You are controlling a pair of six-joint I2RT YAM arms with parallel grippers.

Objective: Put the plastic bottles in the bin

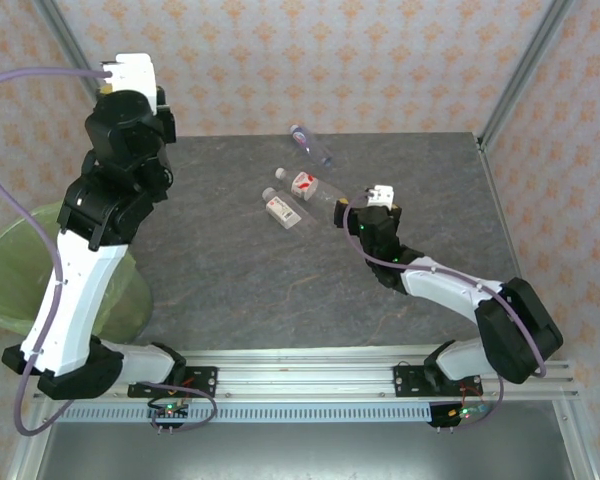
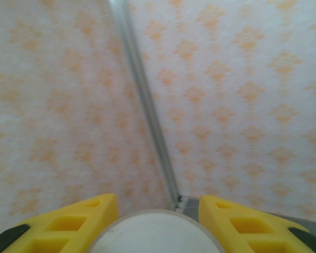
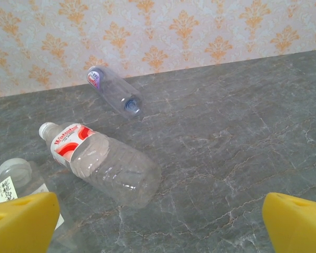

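Can't see into the bin (image 1: pixel 10 280), so no count. Left claw (image 2: pixel 157 203), raised just beyond the bin, looks clamped on the held bottle (image 2: pixel 152 234). Left to do, flat on the counter (image 1: pixel 230 280) well right of the bin: three bottles (image 1: pixel 282 208), all lying diagonal, red-label bottle (image 1: pixel 310 187) with its cap binward. Right claw (image 3: pixel 159 211) sits beside them, spread wide.

A dark grey, stone-veined table (image 1: pixel 240 290), with 3 items lying on their sides in its far half. Nearest the back edge is a clear blue-capped bottle (image 1: pixel 310 145), apart from the other 2. Closer to the middle, a bottle with a red-and-white label (image 1: pixel 315 187) and a white cap lies just beside a white-labelled bottle (image 1: pixel 282 208), also white-capped — both angled alike, caps pointing far-left.
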